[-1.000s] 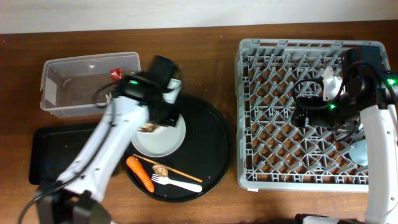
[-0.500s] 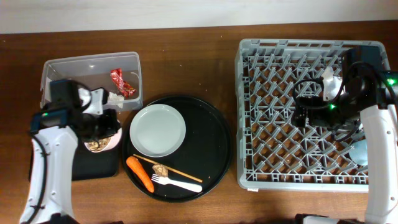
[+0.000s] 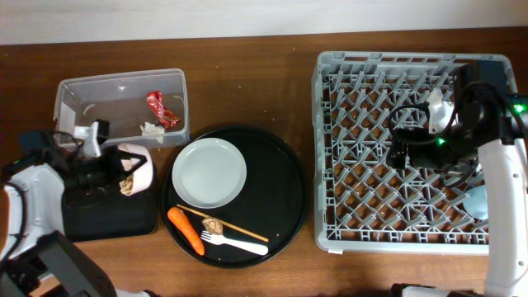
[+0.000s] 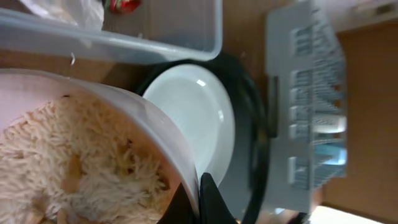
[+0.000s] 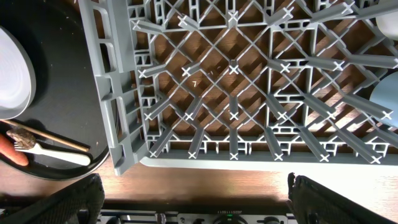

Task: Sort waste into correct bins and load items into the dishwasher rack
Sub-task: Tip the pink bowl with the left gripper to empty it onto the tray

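Over black tray, L fingers pinch crumb-filled white bowl; R fingers wide open, empty. Next, prob.: tip crumbs out.

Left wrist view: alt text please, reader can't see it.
The left claw grips the rim of a white bowl full of beige food crumbs. Behind lie a clear tub, a white plate on a round black tray, and the grey rack.

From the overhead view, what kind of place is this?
Probably a staged dish-clearing station rather than a real kitchen: a wooden table with a grey dishwasher rack, a round black tray holding a plate, fork and carrot, and a clear tub with a red wrapper in it.
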You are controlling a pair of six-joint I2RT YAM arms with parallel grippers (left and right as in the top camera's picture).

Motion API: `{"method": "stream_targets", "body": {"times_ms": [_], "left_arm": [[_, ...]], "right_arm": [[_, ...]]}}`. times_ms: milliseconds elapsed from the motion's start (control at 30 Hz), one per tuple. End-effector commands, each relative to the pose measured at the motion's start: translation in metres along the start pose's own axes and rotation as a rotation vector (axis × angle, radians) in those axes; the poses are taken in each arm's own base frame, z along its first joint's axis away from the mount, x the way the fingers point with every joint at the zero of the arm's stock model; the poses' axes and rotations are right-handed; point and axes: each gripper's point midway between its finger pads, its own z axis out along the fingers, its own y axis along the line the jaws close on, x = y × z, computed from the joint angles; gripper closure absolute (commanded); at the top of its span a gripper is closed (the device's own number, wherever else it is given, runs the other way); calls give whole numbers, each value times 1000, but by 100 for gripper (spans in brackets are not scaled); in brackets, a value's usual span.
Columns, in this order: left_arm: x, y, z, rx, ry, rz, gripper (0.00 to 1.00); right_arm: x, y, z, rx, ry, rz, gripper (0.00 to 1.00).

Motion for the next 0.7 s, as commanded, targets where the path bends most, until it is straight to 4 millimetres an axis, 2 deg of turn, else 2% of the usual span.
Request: {"method": "stream_targets", "body": {"times_ms": [0, 267, 667], "left_arm": [[-12, -14, -16, 211, -112, 32, 100], [5, -3, -24, 315, -192, -52, 100], [3, -1, -48, 419, -313, -148, 99]], "right_arm": [[1, -3, -2, 16, -5, 7, 2], [1, -4, -2, 20, -5, 7, 2], [1, -6, -2, 31, -5, 8, 2]]}}
